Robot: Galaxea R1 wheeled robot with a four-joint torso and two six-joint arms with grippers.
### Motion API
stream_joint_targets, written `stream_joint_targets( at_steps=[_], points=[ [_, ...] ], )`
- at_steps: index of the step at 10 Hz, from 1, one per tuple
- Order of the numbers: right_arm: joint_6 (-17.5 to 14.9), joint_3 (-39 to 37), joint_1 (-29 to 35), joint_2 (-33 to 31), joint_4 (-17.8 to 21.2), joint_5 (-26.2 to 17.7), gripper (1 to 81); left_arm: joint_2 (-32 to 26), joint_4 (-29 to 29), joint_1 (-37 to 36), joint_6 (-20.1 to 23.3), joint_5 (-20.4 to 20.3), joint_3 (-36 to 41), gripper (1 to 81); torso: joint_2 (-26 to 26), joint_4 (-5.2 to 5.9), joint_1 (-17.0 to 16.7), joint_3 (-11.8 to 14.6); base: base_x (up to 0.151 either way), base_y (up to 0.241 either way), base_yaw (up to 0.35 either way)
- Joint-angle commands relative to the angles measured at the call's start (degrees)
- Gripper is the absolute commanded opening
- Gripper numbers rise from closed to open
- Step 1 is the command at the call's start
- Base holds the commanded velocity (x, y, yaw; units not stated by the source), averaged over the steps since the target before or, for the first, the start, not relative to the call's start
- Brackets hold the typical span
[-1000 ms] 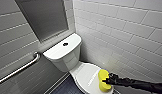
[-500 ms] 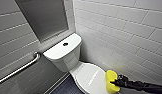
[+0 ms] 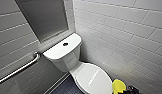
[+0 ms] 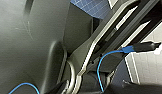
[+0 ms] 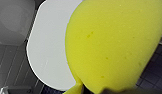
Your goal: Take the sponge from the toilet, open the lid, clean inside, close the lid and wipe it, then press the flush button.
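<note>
Right pincer gripping the sponge beside the closed lid, partly cropped.

In the head view the right pincer (image 3: 128, 90) is cut off at the frame's lower edge. Its fingers are hard to make out behind the yellow sponge (image 3: 119, 86), which it pinches. The lid (image 3: 93, 79) lies shut just beside the pincer, apparently not touching the sponge. The rest of the toilet (image 3: 64, 51) stands beyond. In the right wrist view the sponge covers part of the lid.

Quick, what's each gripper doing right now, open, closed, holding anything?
Left gripper: cannot be told.
Right gripper: closed, holding the sponge.
</note>
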Motion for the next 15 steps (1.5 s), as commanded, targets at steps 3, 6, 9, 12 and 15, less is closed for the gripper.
stream_joint_targets(
  at_steps=[3, 6, 9, 12, 15],
  points=[
    [-0.2, 2.2, -6.6, -4.3, 0.5, 0.6, 1.0, -7.0, 1.6, -4.5, -0.1, 4.2, 10.4, 81.1, 0.0, 0.00, 0.0, 0.0, 0.000, 0.000, 0.000],
    [-0.5, 1.1, -18.0, -6.2, 0.2, 8.6, 1.0, -10.4, -1.0, -12.5, -2.0, 11.4, 15.3, 81.1, 0.0, 0.00, 0.0, 0.0, 0.000, 0.000, 0.000],
    [-0.5, -3.2, -28.4, -4.7, 0.0, 13.4, 1.0, -11.1, -1.5, -20.0, -7.2, 17.8, 16.1, 81.1, 0.0, 0.02, 0.0, 0.0, 0.000, 0.000, 0.000],
    [-0.5, -4.6, -34.0, -2.6, -1.6, 13.8, 1.0, -12.2, -1.5, -24.2, -9.4, 19.0, 16.8, 81.1, 0.0, 0.02, 0.0, 0.0, 0.000, 0.000, 0.000],
    [-0.5, -6.1, -37.7, 0.1, -2.9, 13.8, 1.0, -12.8, -1.7, -27.7, -10.7, 20.0, 17.2, 81.1, -5.8, 0.02, 3.8, 0.0, 0.000, 0.000, 0.000]
  ],
)
